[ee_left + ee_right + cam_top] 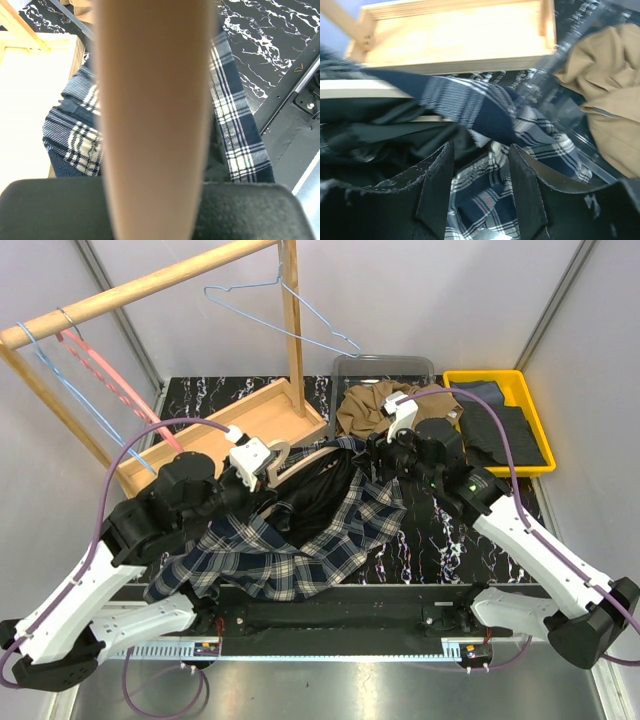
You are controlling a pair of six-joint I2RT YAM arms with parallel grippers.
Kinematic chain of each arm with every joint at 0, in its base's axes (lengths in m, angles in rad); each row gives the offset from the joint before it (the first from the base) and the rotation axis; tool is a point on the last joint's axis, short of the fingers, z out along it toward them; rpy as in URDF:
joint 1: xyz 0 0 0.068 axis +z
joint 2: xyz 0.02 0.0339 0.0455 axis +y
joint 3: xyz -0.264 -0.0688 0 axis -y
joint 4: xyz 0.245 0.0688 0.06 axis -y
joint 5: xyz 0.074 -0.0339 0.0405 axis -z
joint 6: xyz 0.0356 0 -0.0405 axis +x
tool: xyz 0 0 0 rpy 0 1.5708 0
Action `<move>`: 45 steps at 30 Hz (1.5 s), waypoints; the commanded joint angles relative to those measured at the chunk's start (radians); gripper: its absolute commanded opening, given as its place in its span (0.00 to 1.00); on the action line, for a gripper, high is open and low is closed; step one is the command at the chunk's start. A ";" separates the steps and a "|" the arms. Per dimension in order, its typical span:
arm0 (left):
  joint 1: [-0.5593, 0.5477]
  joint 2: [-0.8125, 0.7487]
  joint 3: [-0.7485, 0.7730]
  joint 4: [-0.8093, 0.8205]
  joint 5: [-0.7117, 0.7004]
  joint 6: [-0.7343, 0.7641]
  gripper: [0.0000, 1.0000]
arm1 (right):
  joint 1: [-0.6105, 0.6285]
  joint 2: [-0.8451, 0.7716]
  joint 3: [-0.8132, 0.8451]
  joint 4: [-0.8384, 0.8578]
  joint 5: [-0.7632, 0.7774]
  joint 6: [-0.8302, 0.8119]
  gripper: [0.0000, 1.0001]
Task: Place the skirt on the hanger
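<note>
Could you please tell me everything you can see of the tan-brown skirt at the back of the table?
The tan-brown cloth skirt is plain matte fabric, crumpled into a heap with deep folds; one stitched seam shows in the right wrist view. It lies in a clear plastic bin at the back of the table, left of a yellow tray. The right arm hides part of it from above; the open right gripper sits short of it, over a blue-and-white plaid skirt.

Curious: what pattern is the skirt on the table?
The skirt is navy-and-white plaid; top view shows it best.
</note>
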 commanded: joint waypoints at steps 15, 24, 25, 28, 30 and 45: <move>-0.002 -0.034 0.039 0.133 0.036 -0.002 0.00 | 0.006 0.003 -0.036 0.060 0.068 -0.006 0.49; -0.001 0.023 0.001 0.148 0.071 -0.005 0.00 | 0.004 0.007 0.106 0.052 0.101 -0.009 0.00; 0.000 0.047 -0.008 0.148 0.071 -0.004 0.00 | 0.004 0.010 0.164 0.040 0.106 -0.023 0.00; 0.000 0.096 -0.014 0.154 0.063 -0.008 0.00 | 0.004 0.035 0.284 -0.020 0.132 -0.050 0.00; 0.000 0.125 -0.004 0.156 0.040 -0.013 0.00 | 0.006 0.042 0.339 -0.044 0.128 -0.061 0.00; -0.002 0.282 0.207 0.160 -0.059 0.042 0.00 | 0.014 0.087 0.341 -0.362 -0.119 -0.127 0.00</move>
